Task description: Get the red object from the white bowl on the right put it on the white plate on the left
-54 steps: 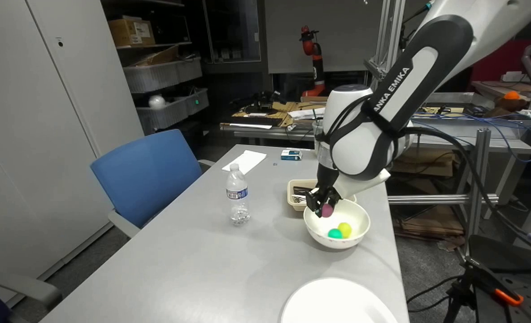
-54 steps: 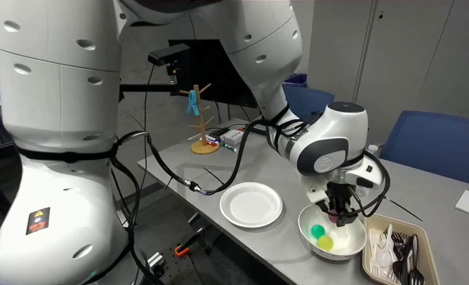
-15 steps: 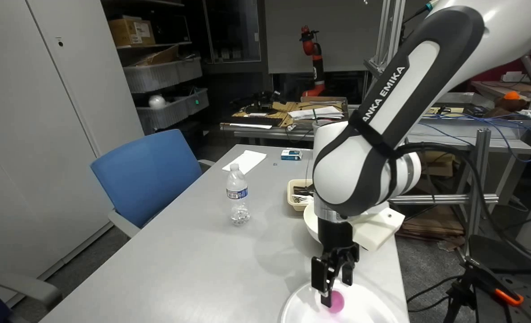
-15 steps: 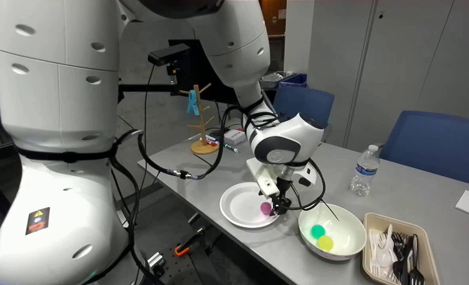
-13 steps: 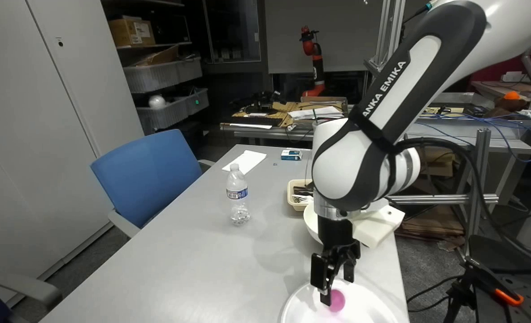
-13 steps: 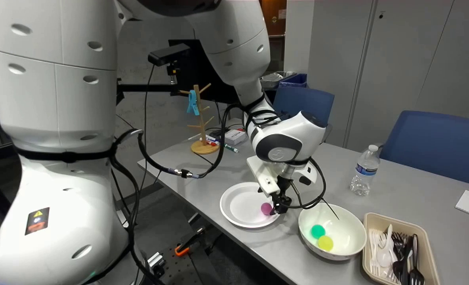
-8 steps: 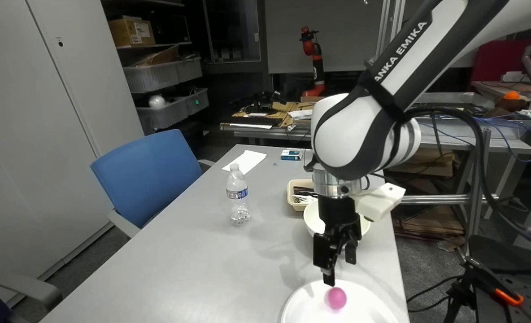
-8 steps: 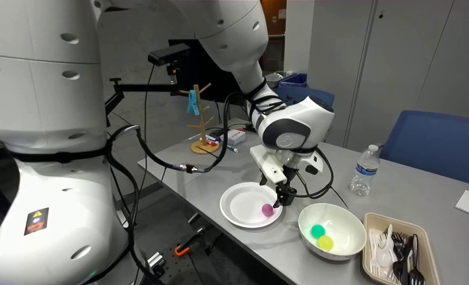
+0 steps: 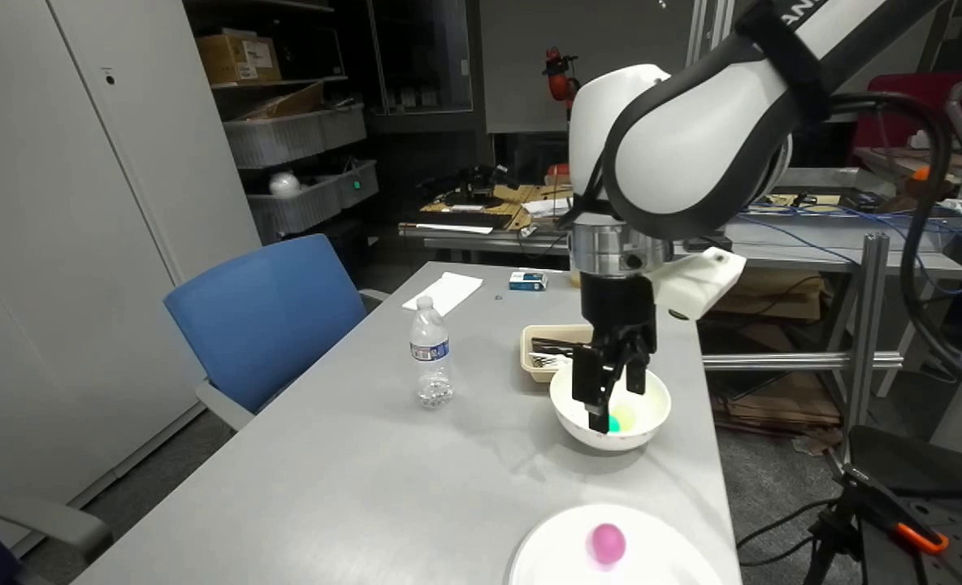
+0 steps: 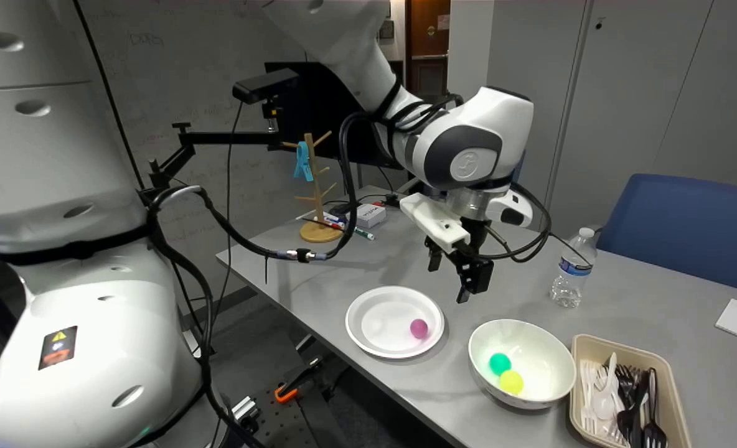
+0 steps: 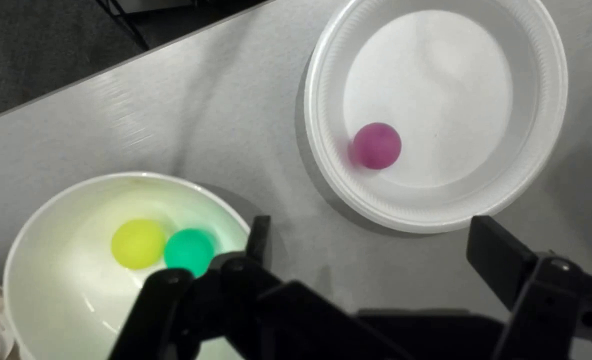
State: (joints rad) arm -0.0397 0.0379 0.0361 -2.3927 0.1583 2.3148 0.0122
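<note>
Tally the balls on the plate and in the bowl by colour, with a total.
Pink ball: 1, on the white plate
Green ball: 1, in the white bowl
Yellow ball: 1, in the white bowl
Total: 3

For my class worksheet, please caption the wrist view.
Magenta ball on the white plate, yellow ball and green ball in the white bowl, jaws open.

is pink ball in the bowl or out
Out: all views show the pink ball on the white plate, apart from the white bowl.
</note>
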